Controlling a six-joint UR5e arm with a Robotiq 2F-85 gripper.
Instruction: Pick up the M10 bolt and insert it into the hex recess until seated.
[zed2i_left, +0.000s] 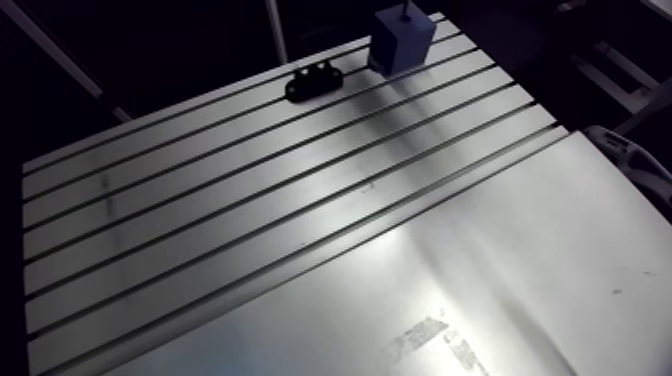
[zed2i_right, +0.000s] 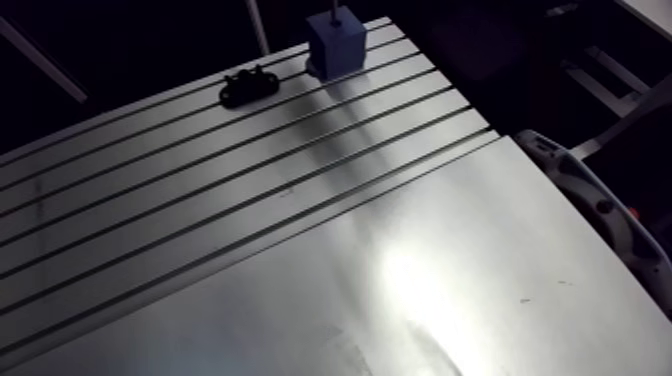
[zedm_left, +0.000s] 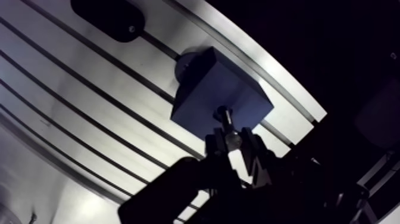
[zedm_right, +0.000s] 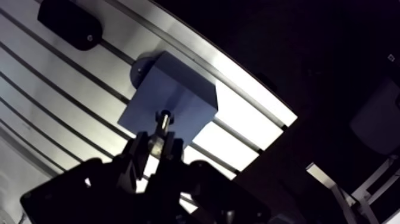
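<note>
A blue block (zedm_left: 205, 83) stands on the slotted table (zed2i_left: 200, 190) near its far edge, with a dark recess in its top face. In the wrist view my gripper (zedm_left: 235, 140) is right above the block, shut on the M10 bolt (zedm_left: 228, 126). The bolt's metal shaft points down between the fingers and its tip sits at the recess opening. How deep it reaches is hidden. In the arm view the block (zed2i_left: 402, 42) is small and far off, with a thin shaft rising from its top.
A black oval fixture (zed2i_left: 313, 80) lies on the slots just left of the block. A smooth metal sheet (zed2i_left: 520, 270) covers the near right part of the table. A white device (zed2i_right: 590, 200) sits past the table's right edge.
</note>
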